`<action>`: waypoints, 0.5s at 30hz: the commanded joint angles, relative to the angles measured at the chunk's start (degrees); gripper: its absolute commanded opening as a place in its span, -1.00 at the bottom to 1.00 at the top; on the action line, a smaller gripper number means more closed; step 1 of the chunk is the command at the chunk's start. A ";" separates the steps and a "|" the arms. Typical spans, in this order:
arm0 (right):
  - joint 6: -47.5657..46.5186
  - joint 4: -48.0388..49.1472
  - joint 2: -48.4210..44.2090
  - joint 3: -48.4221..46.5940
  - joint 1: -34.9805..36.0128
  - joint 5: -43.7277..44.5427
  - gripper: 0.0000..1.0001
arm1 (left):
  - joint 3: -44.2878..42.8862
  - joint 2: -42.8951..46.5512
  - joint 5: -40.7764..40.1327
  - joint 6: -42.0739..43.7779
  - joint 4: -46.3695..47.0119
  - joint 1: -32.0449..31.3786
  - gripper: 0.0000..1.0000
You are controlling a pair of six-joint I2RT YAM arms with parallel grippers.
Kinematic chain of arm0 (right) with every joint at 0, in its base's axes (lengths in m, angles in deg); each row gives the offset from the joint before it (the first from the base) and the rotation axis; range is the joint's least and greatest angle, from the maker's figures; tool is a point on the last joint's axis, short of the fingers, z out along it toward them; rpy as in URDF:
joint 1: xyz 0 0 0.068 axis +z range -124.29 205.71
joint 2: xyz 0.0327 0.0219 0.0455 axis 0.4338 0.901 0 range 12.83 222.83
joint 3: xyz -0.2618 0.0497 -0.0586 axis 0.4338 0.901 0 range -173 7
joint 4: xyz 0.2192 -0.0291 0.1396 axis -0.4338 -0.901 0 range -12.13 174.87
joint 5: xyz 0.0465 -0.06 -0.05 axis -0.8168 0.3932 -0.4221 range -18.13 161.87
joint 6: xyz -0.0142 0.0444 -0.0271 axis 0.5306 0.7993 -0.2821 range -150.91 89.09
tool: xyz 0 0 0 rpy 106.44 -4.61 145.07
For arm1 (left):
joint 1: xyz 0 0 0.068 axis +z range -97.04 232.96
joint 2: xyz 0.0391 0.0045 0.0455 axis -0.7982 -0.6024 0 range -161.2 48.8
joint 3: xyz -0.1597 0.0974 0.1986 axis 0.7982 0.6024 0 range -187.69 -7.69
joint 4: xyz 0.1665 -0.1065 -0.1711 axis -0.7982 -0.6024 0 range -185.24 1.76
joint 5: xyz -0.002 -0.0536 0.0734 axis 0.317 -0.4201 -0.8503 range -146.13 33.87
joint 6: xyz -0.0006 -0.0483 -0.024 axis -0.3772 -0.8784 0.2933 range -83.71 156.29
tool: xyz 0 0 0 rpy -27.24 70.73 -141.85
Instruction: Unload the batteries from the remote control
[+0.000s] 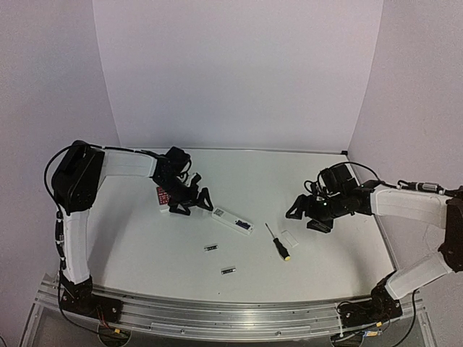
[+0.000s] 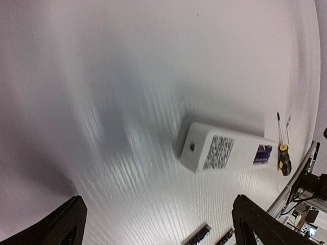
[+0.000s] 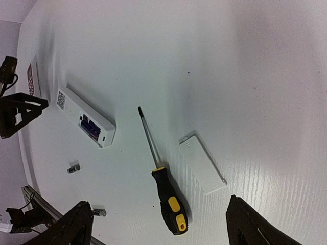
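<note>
- Top external view shows both batteries (image 1: 210, 248) lying loose on the table (image 1: 145, 246), just in front of the remote control (image 1: 232, 221), whose compartment is uncovered.
- The left gripper (image 1: 192, 203) and right gripper (image 1: 304, 215) both stand spread wide, grasping nothing.
- Unloading looks finished.
- The next move probably calls for closing the right gripper again without nudging the batteries or the screwdriver (image 1: 277, 242).
</note>
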 commanded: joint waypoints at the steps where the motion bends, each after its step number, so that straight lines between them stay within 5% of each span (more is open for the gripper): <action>1: -1.09 -0.44 -0.04 0.23 0.17 -1.17 0.73 | 7.91 6.64 -0.61 -9.48 12.84 -4.87 0.99; 15: -4.85 -1.14 -3.28 4.69 6.99 -0.82 0.63 | 0.54 -3.81 -1.14 -12.91 17.91 -6.90 0.99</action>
